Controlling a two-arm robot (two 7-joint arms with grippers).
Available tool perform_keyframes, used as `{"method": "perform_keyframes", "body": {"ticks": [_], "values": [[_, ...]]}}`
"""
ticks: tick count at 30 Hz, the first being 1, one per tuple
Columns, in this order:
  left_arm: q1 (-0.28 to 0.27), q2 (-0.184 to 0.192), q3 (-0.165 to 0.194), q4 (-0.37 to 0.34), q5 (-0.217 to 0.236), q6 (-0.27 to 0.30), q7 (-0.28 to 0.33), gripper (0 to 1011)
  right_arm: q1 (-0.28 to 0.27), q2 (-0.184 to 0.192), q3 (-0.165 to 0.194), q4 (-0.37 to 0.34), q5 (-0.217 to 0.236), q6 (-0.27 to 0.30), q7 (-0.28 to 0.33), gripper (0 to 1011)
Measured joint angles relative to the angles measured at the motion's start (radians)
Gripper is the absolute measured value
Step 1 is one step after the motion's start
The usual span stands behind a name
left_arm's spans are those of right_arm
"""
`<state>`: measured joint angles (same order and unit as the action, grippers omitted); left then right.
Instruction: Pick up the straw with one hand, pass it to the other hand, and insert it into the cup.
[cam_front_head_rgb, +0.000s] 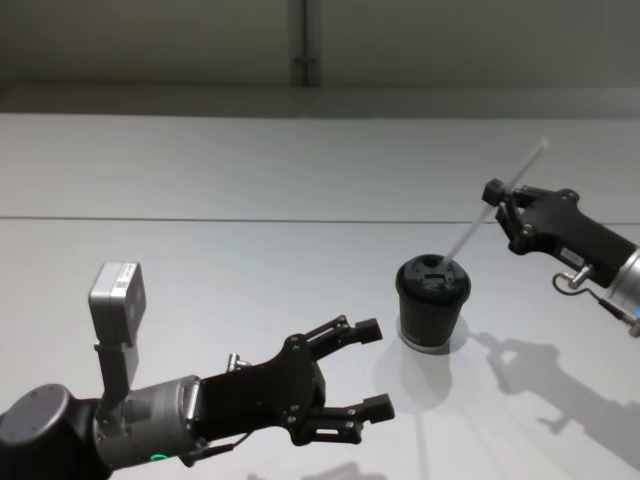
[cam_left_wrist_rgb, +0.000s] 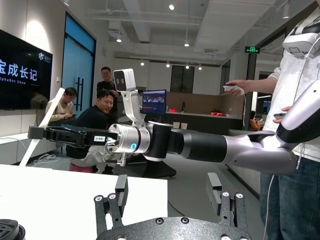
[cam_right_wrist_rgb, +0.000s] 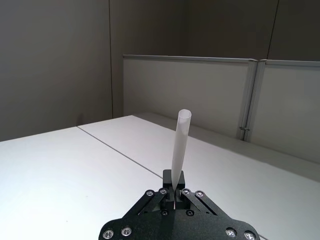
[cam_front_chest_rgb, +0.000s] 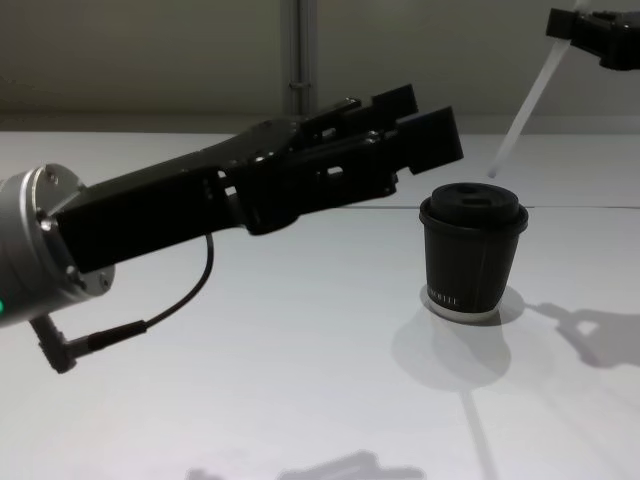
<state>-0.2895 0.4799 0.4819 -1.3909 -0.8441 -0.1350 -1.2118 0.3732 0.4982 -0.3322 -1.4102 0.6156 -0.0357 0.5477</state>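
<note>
I am seeing the right hand (cam_front_head_rgb: 497, 195) pinching the tilted straw (cam_front_head_rgb: 470, 235), lower end just above the cup (cam_front_head_rgb: 432, 305). The left hand (cam_front_head_rgb: 372, 368) is hovering spread over the desk (cam_front_head_rgb: 200, 280).

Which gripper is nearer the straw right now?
Right. The right gripper is shut on the straw, holding it slanted with its lower end just above the cup. The left gripper hangs open on the cup's near left side, apart from the straw.
</note>
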Motion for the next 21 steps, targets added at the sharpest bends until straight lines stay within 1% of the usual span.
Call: {"method": "perform_keyframes", "body": {"ticks": [12,21], "values": [[0.000,0.000,0.000,0.000,0.000,0.000,0.000,1001,0.018,-0.014,-0.010,0.024,-0.014,-0.001,-0.001,11],[0.000,0.000,0.000,0.000,0.000,0.000,0.000,1001,0.049,-0.035,-0.022,0.064,-0.033,-0.006,0.000,11]]}}
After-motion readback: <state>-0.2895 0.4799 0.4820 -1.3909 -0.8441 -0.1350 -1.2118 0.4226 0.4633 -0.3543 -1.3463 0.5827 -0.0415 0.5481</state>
